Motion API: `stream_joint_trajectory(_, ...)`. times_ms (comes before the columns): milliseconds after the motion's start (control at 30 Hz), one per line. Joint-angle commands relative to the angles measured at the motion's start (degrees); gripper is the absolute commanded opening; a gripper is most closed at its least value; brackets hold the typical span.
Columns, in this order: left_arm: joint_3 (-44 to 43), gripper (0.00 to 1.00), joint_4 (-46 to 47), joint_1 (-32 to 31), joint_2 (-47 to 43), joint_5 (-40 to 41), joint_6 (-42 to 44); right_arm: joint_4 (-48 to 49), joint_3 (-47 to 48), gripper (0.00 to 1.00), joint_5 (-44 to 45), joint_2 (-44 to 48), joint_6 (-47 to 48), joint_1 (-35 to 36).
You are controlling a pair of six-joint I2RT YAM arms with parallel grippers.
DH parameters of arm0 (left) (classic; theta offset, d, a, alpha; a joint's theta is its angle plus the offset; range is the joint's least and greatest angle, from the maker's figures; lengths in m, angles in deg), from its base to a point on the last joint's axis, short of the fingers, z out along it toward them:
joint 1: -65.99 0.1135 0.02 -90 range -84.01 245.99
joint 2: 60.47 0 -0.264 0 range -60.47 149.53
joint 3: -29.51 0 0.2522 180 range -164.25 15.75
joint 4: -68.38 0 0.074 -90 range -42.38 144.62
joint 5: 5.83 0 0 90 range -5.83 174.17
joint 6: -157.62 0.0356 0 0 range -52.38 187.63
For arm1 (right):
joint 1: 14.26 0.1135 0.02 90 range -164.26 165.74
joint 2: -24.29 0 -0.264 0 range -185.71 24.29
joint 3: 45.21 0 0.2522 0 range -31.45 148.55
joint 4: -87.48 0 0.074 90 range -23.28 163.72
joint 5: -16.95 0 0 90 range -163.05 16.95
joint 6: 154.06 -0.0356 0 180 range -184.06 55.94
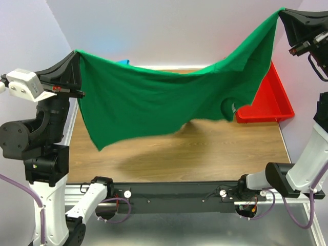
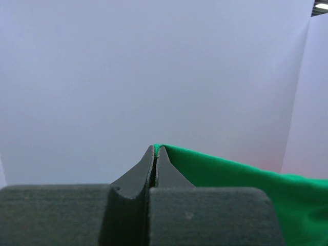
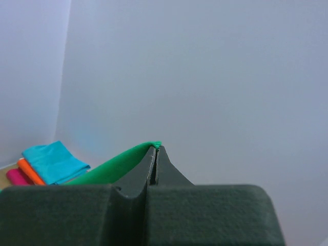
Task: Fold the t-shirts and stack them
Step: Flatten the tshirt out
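Note:
A large green t-shirt (image 1: pixel 154 97) hangs spread in the air above the wooden table (image 1: pixel 205 148), held at two corners. My left gripper (image 1: pixel 77 54) is shut on its left corner, seen in the left wrist view (image 2: pixel 155 148) with green cloth (image 2: pixel 246 179) trailing to the right. My right gripper (image 1: pixel 281 11) is shut on its right corner, higher up, seen in the right wrist view (image 3: pixel 155 147) with green cloth (image 3: pixel 107 166) trailing to the left. The neck opening with a white label (image 1: pixel 231 107) hangs low on the right. Folded turquoise (image 3: pixel 54 161), orange (image 3: pixel 29 171) and magenta (image 3: pixel 15 177) tees lie stacked at the back.
A red plastic tray (image 1: pixel 271 100) sits at the table's right edge, partly behind the hanging shirt. A bit of turquoise cloth (image 1: pixel 123 62) shows above the shirt's top edge at the back. Pale walls close in the back and sides.

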Motion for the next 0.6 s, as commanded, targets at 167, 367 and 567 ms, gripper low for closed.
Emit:
stream_joint_trajectory(167, 13.32, 0.0, 4.39, -0.12, -2.31, 0.51, -0.55, 1.32, 1.23, 0.0, 6.51, -6.31, -0.83, -0.6)
stream_joint_trajectory(367, 28.34, 0.0, 11.25, -0.12, -1.61, 9.98, -4.06, 9.5, -11.5, 0.0, -2.44, -12.18, -7.42, -0.51)
stream_joint_trajectory(567, 39.43, 0.0, 10.46, 2.86, 7.24, 19.51, -11.0, 13.36, -24.77, 0.0, -4.83, -20.71, -6.72, 1.68)
